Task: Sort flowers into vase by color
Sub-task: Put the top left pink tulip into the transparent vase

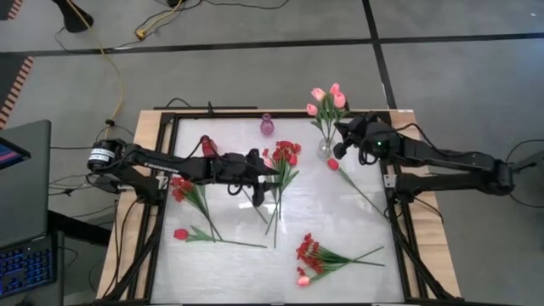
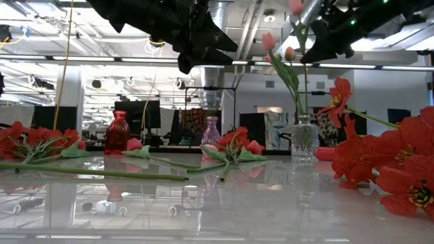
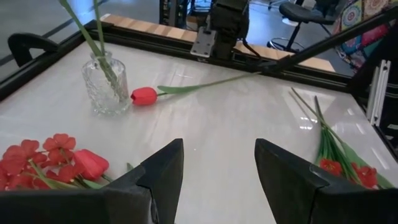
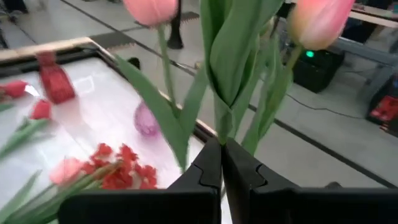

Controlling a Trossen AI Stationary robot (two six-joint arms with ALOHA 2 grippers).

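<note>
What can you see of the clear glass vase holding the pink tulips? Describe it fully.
The clear cut-glass vase is squat and round-bodied with a narrower neck and patterned walls. It stands upright on the white table near the far right edge. Green stems of light pink tulip buds rise from it. The right tool is shut on those stems above it. A red tulip bud lies beside it.

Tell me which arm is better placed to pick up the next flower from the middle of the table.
Left. Its gripper hangs open over the red flowers mid-table, holding nothing. The right gripper is shut on the pink tulips at the clear vase, so it's busy.
</note>
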